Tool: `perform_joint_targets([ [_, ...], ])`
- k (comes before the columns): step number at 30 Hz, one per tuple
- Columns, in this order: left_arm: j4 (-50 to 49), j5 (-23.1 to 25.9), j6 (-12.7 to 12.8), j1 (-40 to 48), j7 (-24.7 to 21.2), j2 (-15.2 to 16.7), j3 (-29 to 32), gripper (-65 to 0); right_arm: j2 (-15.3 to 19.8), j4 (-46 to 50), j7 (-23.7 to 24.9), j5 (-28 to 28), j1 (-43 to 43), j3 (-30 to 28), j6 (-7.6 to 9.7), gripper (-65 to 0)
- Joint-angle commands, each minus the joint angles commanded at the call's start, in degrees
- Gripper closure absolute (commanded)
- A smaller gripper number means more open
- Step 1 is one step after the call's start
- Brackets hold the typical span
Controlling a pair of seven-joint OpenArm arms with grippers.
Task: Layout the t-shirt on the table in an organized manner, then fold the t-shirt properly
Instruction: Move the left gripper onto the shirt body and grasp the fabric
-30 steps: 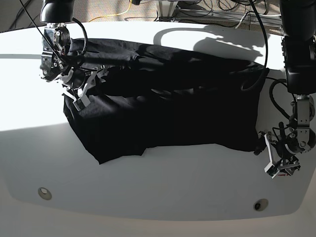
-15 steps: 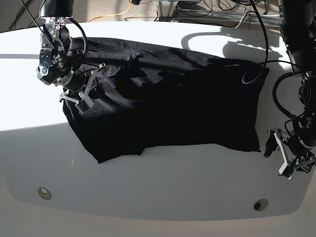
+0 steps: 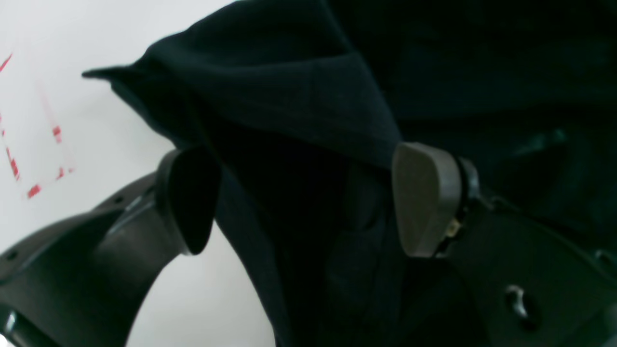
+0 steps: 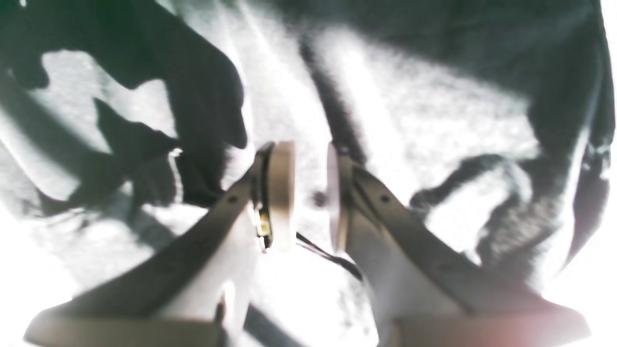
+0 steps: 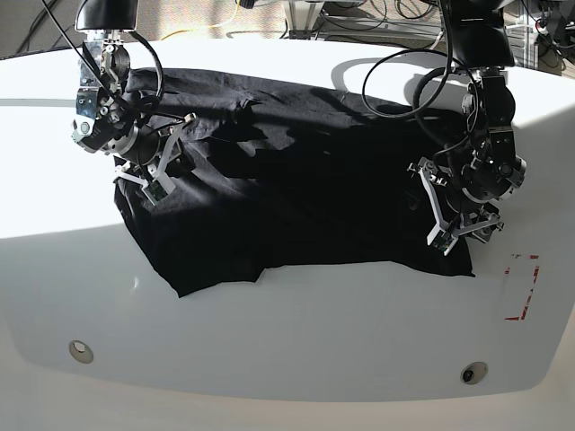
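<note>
The black t-shirt [image 5: 296, 180] lay spread across the far half of the white table [image 5: 296, 341], roughly rectangular, wrinkled along its upper left, with a flap jutting toward the near edge at lower left. Sunlight and arm shadows crossed the cloth.

Left gripper [image 5: 446, 211] sat over the shirt's right edge, near its lower right corner. In the left wrist view its fingers [image 3: 424, 197] stood wide apart, with a raised fold of the dark cloth [image 3: 299, 144] between them; the pads did not press it. White tabletop [image 3: 72, 120] showed beside that fold, along with pieces of the red dashed mark [image 3: 33, 190]. The same red dashed rectangle [image 5: 521, 287] lay on the table just right of the shirt's corner.

Right gripper [image 5: 166, 157] rested on the shirt's upper left part. In the right wrist view its fingers [image 4: 282, 193] were nearly together, a narrow gap remaining, directly above sunlit fabric [image 4: 409, 120]. Overexposure made it impossible to tell whether cloth was pinched there.

Two small round metal discs sat near the table's front edge, one left [image 5: 81, 350], one right [image 5: 473, 372], both well clear of the shirt.
</note>
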Motion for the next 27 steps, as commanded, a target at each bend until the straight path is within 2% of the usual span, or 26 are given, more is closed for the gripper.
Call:
perform_joint_targets([
  [5,-3.69,6.95,0.62,0.0,-5.1,3.25,0.0,-51.1,0.0,0.0,0.0,0.0,0.0,0.0,0.0,-11.6],
  [8,-6.42,9.05,0.62,-0.18,-5.98,4.66,-0.09,-51.1,0.0,0.0,0.0,0.0,0.0,0.0,0.0,-11.6],
  [23,-7.03,9.23,0.35,0.09,-5.63,6.59,-0.35,-50.6,-0.09,0.09,0.0,0.0,-0.79,0.0,0.0,-11.6],
  [25,-7.21,9.23,0.35,0.09,-5.63,6.59,-0.35,-45.6,-0.09,0.09,0.0,0.0,-0.88,0.0,0.0,-11.4],
  [27,-7.3,9.23,0.35,0.09,-5.63,6.59,-0.35,-34.6,-0.09,0.09,0.0,0.0,-1.05,0.09,0.0,-11.4],
])
